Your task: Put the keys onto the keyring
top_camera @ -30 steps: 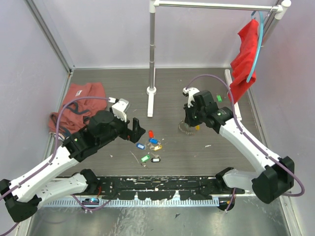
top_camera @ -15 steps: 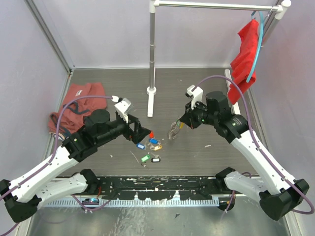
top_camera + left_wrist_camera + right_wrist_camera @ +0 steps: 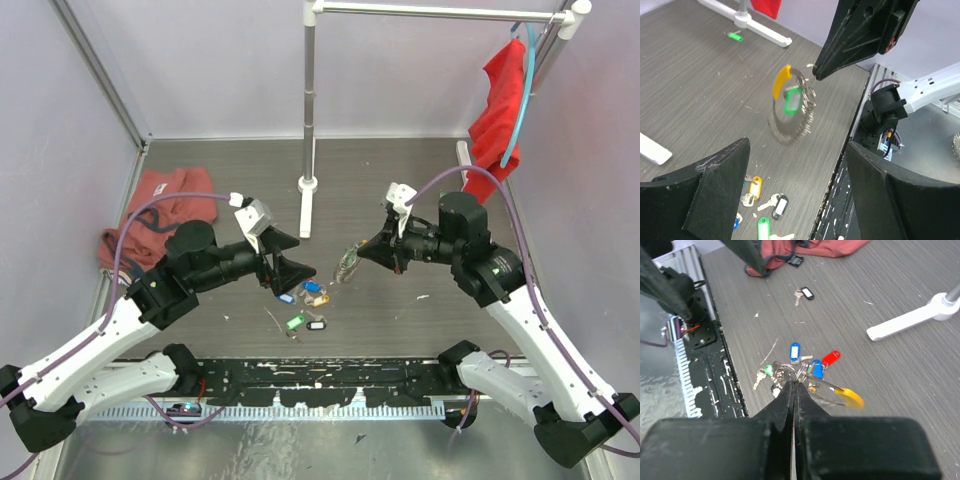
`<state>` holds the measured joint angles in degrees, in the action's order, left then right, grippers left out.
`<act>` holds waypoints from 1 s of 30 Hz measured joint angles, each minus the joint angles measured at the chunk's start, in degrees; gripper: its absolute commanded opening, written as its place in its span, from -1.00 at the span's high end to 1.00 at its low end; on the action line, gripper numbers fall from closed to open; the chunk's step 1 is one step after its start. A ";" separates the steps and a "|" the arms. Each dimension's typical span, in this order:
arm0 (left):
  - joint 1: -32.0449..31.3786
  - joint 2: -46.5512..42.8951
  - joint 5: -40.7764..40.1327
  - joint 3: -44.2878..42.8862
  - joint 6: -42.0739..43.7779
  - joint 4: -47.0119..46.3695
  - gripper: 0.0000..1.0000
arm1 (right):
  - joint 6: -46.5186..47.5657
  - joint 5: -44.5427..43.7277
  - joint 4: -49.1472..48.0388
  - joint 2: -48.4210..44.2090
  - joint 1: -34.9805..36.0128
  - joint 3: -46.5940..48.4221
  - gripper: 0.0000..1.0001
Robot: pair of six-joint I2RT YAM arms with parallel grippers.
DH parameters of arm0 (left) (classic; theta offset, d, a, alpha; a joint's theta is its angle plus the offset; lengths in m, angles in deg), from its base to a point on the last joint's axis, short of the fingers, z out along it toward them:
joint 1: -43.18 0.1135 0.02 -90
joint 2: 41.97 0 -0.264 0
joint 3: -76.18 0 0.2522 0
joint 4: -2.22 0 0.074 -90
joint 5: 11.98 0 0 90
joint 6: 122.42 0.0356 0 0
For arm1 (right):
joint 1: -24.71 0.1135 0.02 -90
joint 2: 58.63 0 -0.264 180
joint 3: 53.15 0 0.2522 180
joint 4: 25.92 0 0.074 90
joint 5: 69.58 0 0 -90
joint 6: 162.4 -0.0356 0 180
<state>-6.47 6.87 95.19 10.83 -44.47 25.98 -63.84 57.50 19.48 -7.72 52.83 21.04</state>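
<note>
The keyring (image 3: 348, 262), a silvery loop with a yellow section (image 3: 781, 80), hangs above the table with my right gripper (image 3: 364, 254) shut on its rim. A green tag (image 3: 792, 100) dangles on it. In the right wrist view the shut tips (image 3: 793, 385) pinch the keyring (image 3: 827, 387). Loose keys (image 3: 303, 297) with blue, red, yellow, green and black tags lie on the table below. My left gripper (image 3: 298, 256) is open and faces the ring from the left, with nothing between its fingers (image 3: 715, 185). More keys (image 3: 767, 200) show under it.
A white stand (image 3: 308, 190) rises at the back centre. A reddish cloth (image 3: 150, 215) lies at the left, and a red cloth (image 3: 497, 120) hangs at the back right. One black-tagged key (image 3: 806, 292) lies apart. The black front rail (image 3: 330, 375) borders the table.
My right arm has lifted the keyring off the table and carried it left toward the left gripper. The left gripper has turned toward it and narrowed slightly.
</note>
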 measured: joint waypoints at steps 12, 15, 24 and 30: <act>0.00 0.07 5.29 -2.23 -1.77 -7.76 -0.30 | 0.90 15.96 -2.64 -0.87 0.02 2.99 0.98; 0.00 1.18 7.54 -3.63 -3.58 -11.67 -0.24 | -1.14 18.71 -5.64 -1.77 0.02 3.06 0.98; -0.20 5.38 13.03 -3.91 -8.96 -21.55 -0.09 | -7.74 23.02 -14.27 -4.11 0.02 3.19 0.98; -0.52 7.19 17.00 -4.20 -10.80 -25.75 -0.03 | -10.56 24.59 -17.94 -4.83 0.02 4.13 0.98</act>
<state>-6.99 14.07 112.19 6.63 -55.27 0.24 -74.40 82.09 1.53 -12.55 52.85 25.17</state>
